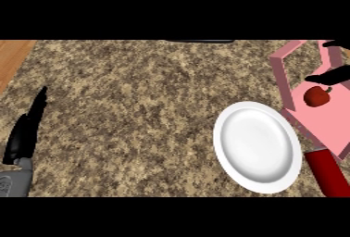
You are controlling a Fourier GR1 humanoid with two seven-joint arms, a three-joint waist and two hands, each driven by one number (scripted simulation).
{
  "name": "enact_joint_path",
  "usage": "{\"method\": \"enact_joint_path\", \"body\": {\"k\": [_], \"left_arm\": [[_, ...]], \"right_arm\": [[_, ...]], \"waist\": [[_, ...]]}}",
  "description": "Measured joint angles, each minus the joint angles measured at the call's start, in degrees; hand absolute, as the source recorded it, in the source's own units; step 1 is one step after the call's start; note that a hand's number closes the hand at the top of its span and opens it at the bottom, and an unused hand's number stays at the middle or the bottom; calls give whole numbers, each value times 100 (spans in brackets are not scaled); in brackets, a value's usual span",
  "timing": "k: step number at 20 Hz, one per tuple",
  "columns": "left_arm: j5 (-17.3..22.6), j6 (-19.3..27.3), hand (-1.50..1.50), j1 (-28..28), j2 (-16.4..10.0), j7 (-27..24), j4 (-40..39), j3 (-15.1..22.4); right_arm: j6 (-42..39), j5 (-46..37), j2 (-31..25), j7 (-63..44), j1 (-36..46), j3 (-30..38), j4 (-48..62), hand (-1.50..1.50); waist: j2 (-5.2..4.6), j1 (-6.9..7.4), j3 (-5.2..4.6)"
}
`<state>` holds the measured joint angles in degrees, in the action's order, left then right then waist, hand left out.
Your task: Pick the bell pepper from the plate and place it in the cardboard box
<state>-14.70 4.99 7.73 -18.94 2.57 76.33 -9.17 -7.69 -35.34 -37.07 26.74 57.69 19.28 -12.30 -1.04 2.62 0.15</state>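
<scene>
The red bell pepper (316,96) lies inside the pink open-topped box (321,125) at the right edge, against its pink floor. Only black fingers of my right hand (329,76) show, coming in from the right edge just above the pepper. Another part of that hand sits higher, by the box's far flap (337,44). The two parts are spread wide apart and the pepper is not between them. The white plate (257,146) lies bare to the left of the box. My left hand (24,132) rests at the left edge with its fingers straight.
A red cylinder (329,173) lies at the lower right, beside the plate and the box's near corner. The box's pink flaps (282,69) stand up on its left side. A strip of wood (14,58) borders the speckled counter at the far left.
</scene>
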Motion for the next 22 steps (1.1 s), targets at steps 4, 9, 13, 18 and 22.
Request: {"method": "enact_joint_path", "body": {"k": [4, 9, 13, 18, 22], "left_arm": [[2, -37, 0, 20, -29, 46, 27, -24], [-2, -72, 0, -26, -48, 124, 134, -31], [2, -41, 0, -32, -9, 53, 63, -56], [-13, -66, 0, 17, -17, 231, 225, -34], [25, -122, 0, 31, -65, 277, 266, -77]], "right_arm": [[93, 281, -23, 363, 0, 287, -9, -150], [20, 823, -258, 533, 54, 845, 61, -150], [-366, 1213, -702, 621, 29, 1244, 154, -150], [-1047, 1546, -1364, 746, -262, 1589, 320, -150], [-1389, 1704, -1888, 740, -554, 1772, 415, -150]], "waist": [[2, -9, 2], [5, -15, 4], [-9, -21, 5], [-19, -20, 14], [-30, -25, 20]]}}
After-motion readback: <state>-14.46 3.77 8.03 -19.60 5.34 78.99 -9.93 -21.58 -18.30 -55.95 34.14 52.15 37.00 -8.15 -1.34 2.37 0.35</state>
